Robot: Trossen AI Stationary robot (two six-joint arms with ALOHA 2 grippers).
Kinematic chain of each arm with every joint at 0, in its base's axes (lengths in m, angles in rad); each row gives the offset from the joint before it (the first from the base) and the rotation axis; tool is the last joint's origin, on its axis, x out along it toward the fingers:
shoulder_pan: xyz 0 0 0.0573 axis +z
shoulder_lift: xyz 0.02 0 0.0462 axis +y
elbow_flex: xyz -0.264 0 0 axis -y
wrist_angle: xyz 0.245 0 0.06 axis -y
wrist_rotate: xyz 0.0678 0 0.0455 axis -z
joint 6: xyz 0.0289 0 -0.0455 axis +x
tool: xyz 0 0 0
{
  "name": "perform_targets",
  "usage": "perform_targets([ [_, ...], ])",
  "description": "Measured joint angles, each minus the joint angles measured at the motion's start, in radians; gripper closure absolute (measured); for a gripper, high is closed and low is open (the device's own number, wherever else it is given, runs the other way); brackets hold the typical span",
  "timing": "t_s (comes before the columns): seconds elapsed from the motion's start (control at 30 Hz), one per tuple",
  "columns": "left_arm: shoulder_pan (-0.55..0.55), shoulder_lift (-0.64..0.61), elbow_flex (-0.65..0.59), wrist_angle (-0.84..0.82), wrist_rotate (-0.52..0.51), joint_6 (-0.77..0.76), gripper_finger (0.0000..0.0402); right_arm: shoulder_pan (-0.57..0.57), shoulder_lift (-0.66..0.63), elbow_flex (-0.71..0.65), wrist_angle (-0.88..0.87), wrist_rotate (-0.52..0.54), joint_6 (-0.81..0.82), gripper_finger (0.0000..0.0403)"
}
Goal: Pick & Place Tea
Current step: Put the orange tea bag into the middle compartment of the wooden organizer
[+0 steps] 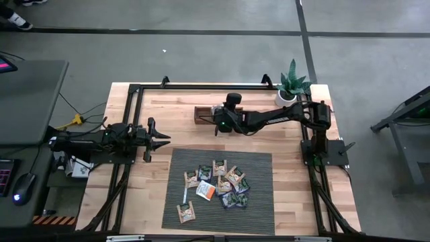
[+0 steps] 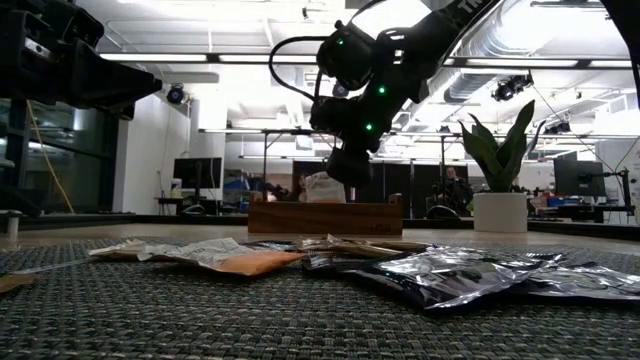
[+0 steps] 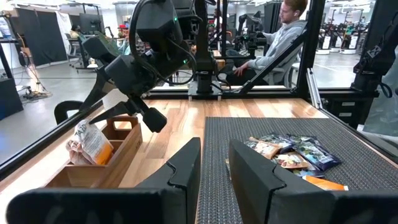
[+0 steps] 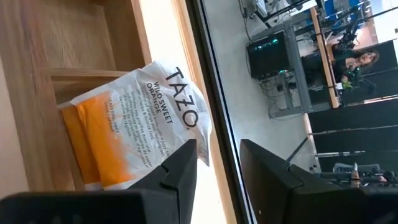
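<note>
Several small tea sachets (image 1: 216, 185), orange, white, tan and dark, lie in a loose pile on a grey woven mat (image 1: 255, 202). One orange-and-white sachet (image 4: 137, 118) stands leaning inside a compartment of the wooden box (image 1: 203, 114) at the table's far side, and also shows as the sachet (image 3: 90, 143) in the left wrist view. My right gripper (image 4: 217, 162) hovers open just above that box (image 3: 118, 146), its fingers clear of the sachet. My left gripper (image 1: 164, 140) waits open at the table's left, above bare wood beside the mat.
A potted plant (image 1: 292, 84) stands at the far right corner, beside the right arm's base. A black frame rail (image 1: 201, 86) runs along the table's far edge behind the box. A person (image 3: 280, 37) sits beyond the table. Bare wood lies between mat and box.
</note>
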Motion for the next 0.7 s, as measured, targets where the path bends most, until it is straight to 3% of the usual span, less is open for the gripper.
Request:
perform_targets([
  [0.4, 0.000, 0.000, 0.000, 0.000, 0.000, 0.000, 0.0319, 0.000, 0.000, 0.000, 0.015, -0.010, -0.015, 0.0278],
  [0.7, 0.000, 0.000, 0.000, 0.000, 0.000, 0.000, 0.0319, 0.000, 0.000, 0.000, 0.014, 0.019, -0.016, 0.0226],
])
